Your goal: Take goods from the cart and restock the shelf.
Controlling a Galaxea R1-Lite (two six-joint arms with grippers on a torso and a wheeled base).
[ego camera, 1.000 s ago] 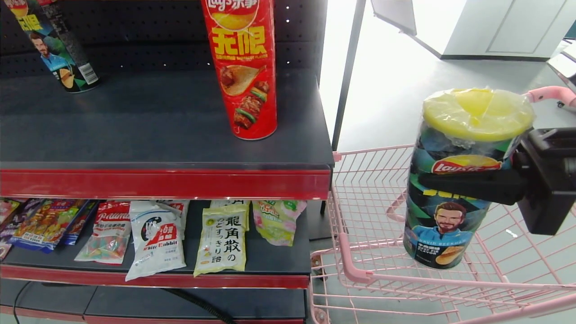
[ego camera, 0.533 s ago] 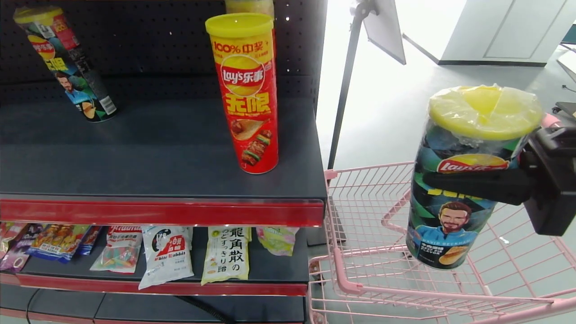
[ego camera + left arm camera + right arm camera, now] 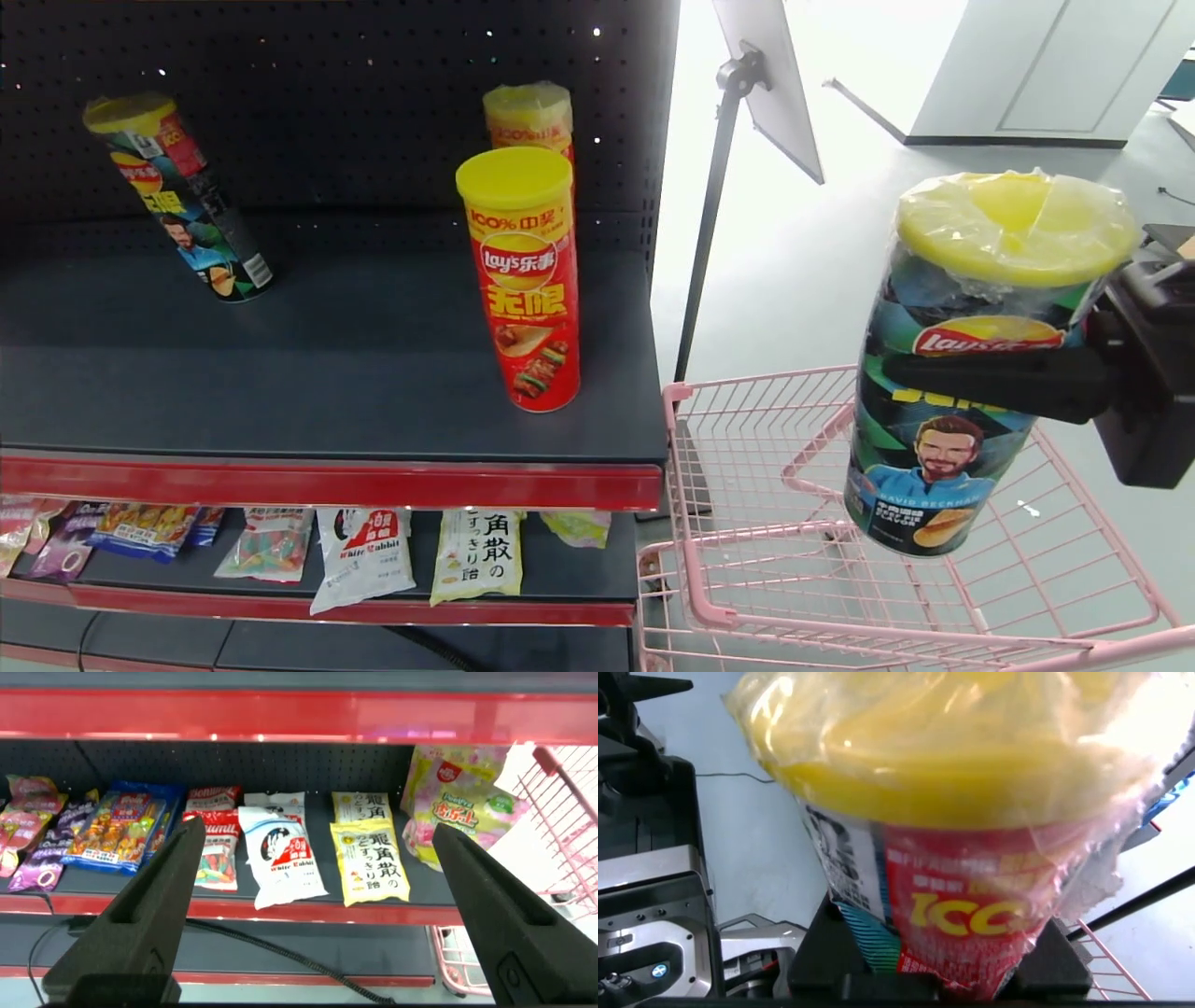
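My right gripper [image 3: 971, 378] is shut on a dark green chip can [image 3: 934, 467] with a plastic-wrapped yellow lid, held upright above the pink cart [image 3: 747, 385], to the right of the shelf. In the right wrist view the same can [image 3: 952, 812] stands between the black fingers of the right gripper [image 3: 943, 973]. The upper shelf board [image 3: 327, 373] carries a red chip can [image 3: 523, 280], a second wrapped can [image 3: 529, 117] behind it, and a leaning dark can [image 3: 177, 201] at the far left. My left gripper [image 3: 318, 905] is open, low in front of the lower shelf.
Snack bags [image 3: 280, 854] lie in a row on the lower shelf [image 3: 373, 611], below a red front strip [image 3: 327, 485]. A sign on a black pole [image 3: 709, 224] stands between shelf and cart. Bare board lies between the leaning can and the red can.
The head camera has tilted upward, so shelf and cart sit lower in the picture and the can tops show. The right gripper still holds the can in about the same place.
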